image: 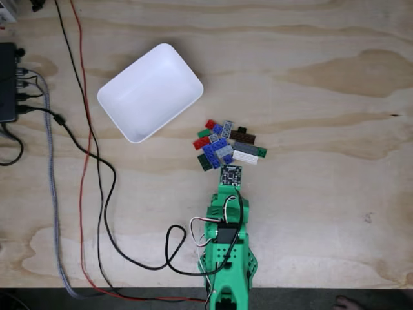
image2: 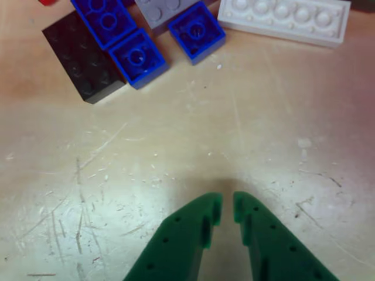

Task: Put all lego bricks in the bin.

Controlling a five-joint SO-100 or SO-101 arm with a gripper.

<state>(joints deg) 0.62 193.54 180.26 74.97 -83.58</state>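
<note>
Plywood surface (image: 310,213) seen from above in the fixed view, with a white bin (image: 150,92) lying tilted up and to the left of the pile of lego bricks (image: 227,146). Nothing lying inside the bin. Bricks packed close together on the bare surface, well apart from the bin: red and green ones on the pile's left side, blue in the middle, dark brown, grey and a white one toward its right. Green arm (image: 227,258) reaching up from the bottom edge, ending just below the pile. Black and red cables (image: 97,194) trailing across the surface left of the pile, and a dark box (image: 8,82) at the left edge.

Closer detail in the other view: hand (image2: 227,206) low in the frame, green fingers (image2: 193,234) nearly together with only a thin gap between the tips, holding nothing. Above the hand and apart from it, a black brick (image2: 79,58), two small blue bricks (image2: 137,58) (image2: 196,30) and a longer blue one (image2: 102,19), a grey brick (image2: 161,10), and a long white brick (image2: 285,20) at the upper right. Scratches across the surface (image2: 117,175) between hand and pile.
</note>
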